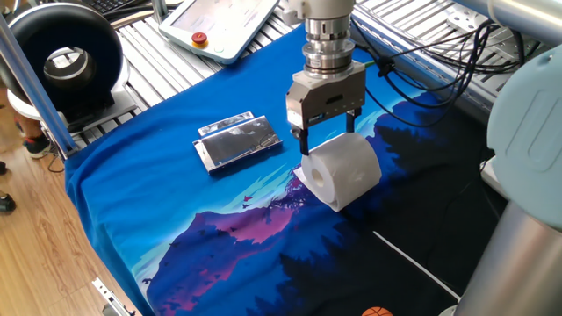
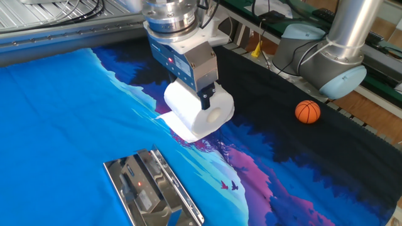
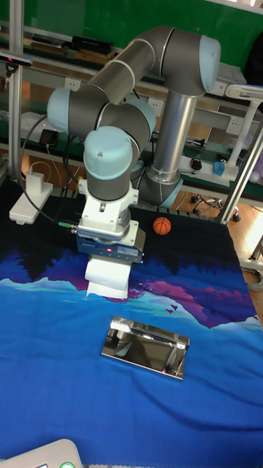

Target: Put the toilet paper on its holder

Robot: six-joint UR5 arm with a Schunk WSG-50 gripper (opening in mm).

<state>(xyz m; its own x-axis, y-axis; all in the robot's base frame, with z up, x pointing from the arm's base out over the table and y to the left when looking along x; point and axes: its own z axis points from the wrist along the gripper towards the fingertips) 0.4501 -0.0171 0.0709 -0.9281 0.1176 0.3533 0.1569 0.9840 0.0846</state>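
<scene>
Tool (image 1: 329,140) straddles toilet paper (image 1: 344,173) (lying sideways).

A robotics lab is showing itself here. A grey industrial arm (image 3: 172,95) is standing bolted at a desk (image 1: 132,219) that is wearing a printed blue mountain cloth. A white teach pendant (image 1: 224,22) with a red button is lying on aluminium rails (image 1: 158,57) behind it, black cables (image 1: 439,70) are trailing across the frame, and shelving with equipment (image 3: 58,44) is running along a green wall.
</scene>
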